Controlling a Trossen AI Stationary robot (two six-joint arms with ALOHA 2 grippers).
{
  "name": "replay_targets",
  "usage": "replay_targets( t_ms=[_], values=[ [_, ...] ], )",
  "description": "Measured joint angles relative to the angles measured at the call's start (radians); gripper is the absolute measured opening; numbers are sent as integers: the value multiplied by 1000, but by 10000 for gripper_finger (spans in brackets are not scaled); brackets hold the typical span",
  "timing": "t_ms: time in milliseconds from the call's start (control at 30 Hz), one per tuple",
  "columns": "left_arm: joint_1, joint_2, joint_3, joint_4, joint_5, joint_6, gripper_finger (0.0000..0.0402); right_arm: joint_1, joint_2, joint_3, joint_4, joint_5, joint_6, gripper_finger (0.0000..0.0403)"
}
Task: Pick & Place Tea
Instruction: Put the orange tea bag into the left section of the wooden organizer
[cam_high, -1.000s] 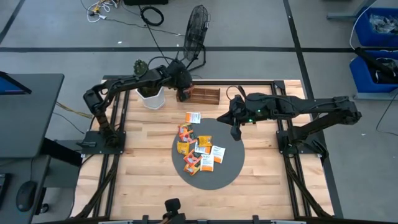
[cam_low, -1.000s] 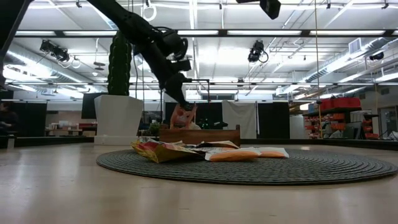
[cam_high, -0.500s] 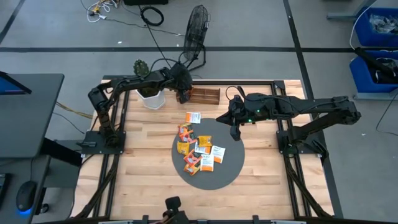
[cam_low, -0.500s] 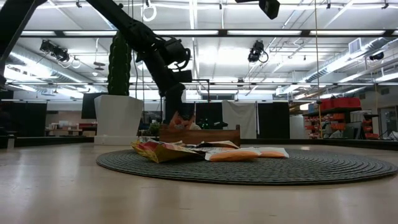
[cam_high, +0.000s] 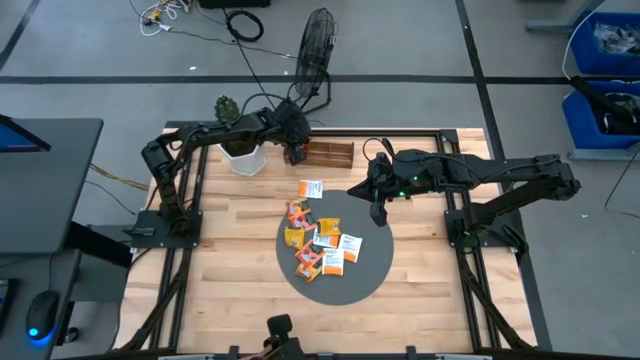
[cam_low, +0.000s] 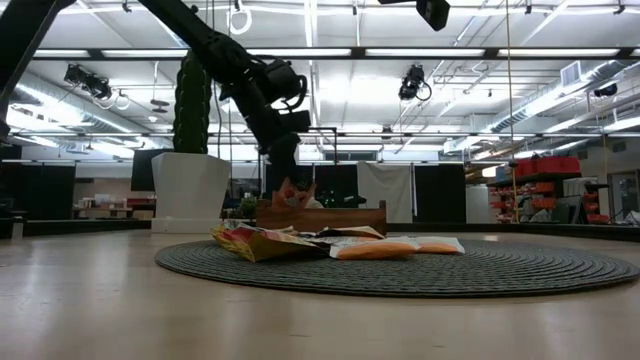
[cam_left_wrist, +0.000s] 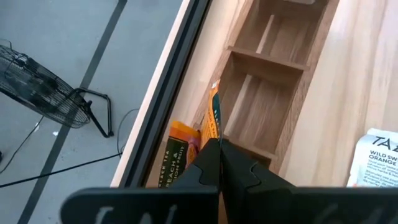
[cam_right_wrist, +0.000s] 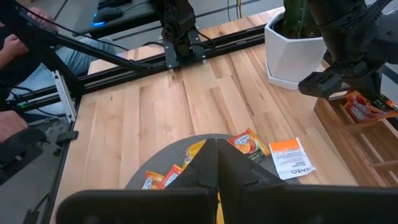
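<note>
Several tea sachets (cam_high: 318, 250) lie in a heap on the grey disc (cam_high: 340, 288), and one white sachet (cam_high: 311, 188) lies flat on the wood beside it. The brown wooden tray (cam_high: 332, 153) stands at the far edge. My left gripper (cam_high: 294, 152) hangs over the tray's left end, shut on an orange sachet (cam_left_wrist: 214, 118). Another orange sachet (cam_left_wrist: 177, 155) leans in that same end compartment. My right gripper (cam_high: 377, 212) waits shut above the disc's far right rim, with nothing in it. My left gripper pinches the orange sachet by its upper edge (cam_left_wrist: 216, 138) between its two fingers. The fingers slant down from above at the tray's left end. The sachet stands on edge below them, its lower part down inside the end compartment (cam_left_wrist: 245, 109).
A white pot with a cactus (cam_high: 243, 155) stands just left of the tray, close to my left arm. A black fan (cam_high: 318, 40) stands on the floor beyond the far edge. Bare wood lies near and left of the disc.
My left gripper has sunk a little over the tray's left end, still shut. The orange sachet has gone down with it and now shows less above the tray's wall.
</note>
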Motion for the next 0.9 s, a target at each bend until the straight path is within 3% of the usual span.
replay_targets(
  t_ms=[900],
  values=[
    [-24, 44, -1, -33, -3, -10, 3, 0, 0, 0, 2, 0, 0, 2]
  ],
)
